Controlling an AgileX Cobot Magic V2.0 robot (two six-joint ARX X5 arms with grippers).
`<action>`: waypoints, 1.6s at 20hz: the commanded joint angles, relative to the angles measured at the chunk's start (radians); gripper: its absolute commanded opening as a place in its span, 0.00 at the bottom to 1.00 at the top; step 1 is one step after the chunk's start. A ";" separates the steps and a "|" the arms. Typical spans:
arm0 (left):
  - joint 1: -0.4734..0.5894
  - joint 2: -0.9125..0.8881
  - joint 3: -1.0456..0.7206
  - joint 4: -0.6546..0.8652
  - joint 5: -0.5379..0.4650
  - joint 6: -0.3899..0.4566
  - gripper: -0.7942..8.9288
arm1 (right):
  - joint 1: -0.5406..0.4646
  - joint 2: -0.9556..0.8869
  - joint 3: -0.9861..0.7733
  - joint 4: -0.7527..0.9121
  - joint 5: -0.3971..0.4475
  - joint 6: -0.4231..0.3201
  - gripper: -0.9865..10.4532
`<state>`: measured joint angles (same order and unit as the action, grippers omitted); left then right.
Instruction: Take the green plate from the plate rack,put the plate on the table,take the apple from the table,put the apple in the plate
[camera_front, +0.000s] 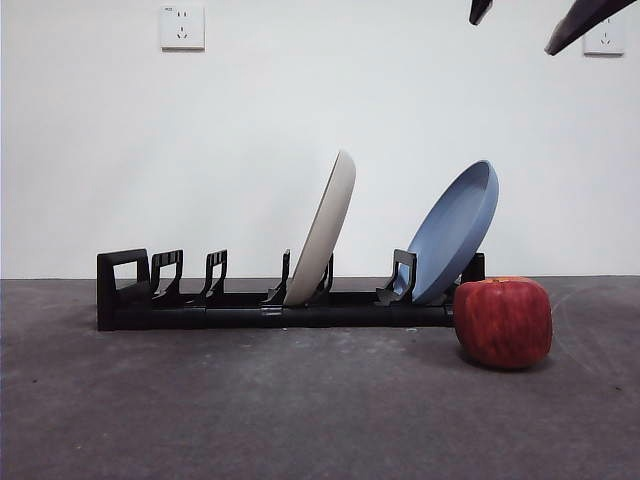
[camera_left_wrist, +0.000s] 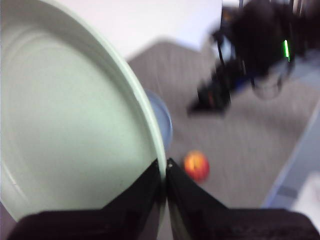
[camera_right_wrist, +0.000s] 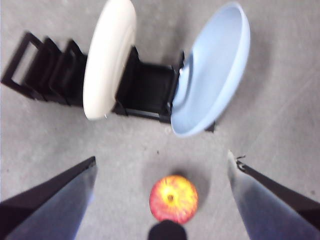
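Observation:
My left gripper (camera_left_wrist: 165, 169) is shut on the rim of the pale mint-green plate (camera_left_wrist: 70, 125) and holds it high in the air, out of the front view. The black plate rack (camera_front: 270, 305) stands on the dark grey table (camera_front: 200, 420) and shows from above in the right wrist view (camera_right_wrist: 145, 92). The red apple (camera_front: 503, 322) sits on the table in front of the rack's right end. My right gripper (camera_right_wrist: 161, 159) is open wide, high above the apple (camera_right_wrist: 173, 198). Its black tips show at the front view's top right (camera_front: 515, 28). The apple shows small in the left wrist view (camera_left_wrist: 196, 166).
A cream-white plate (camera_front: 325, 230) leans in the rack's middle slots and a blue plate (camera_front: 455, 232) in its right slots, close behind the apple. The rack's left slots (camera_front: 185, 275) hold nothing. Both plates show in the right wrist view (camera_right_wrist: 109, 57) (camera_right_wrist: 212, 75).

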<state>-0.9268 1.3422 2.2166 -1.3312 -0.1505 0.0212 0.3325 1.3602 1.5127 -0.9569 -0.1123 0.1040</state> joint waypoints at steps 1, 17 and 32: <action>-0.077 -0.137 -0.309 -0.007 -0.042 -0.093 0.07 | 0.001 0.004 0.005 -0.005 0.001 -0.008 0.47; -0.192 0.074 -1.113 0.611 -0.210 -0.288 0.07 | 0.001 0.004 0.005 -0.083 0.001 -0.003 0.47; -0.182 0.482 -1.113 0.719 -0.157 -0.218 0.07 | 0.001 0.004 0.005 -0.108 0.001 0.000 0.47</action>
<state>-1.1130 1.7992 1.1255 -0.5827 -0.3595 -0.1486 0.3325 1.3602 1.5127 -1.0660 -0.1120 0.1047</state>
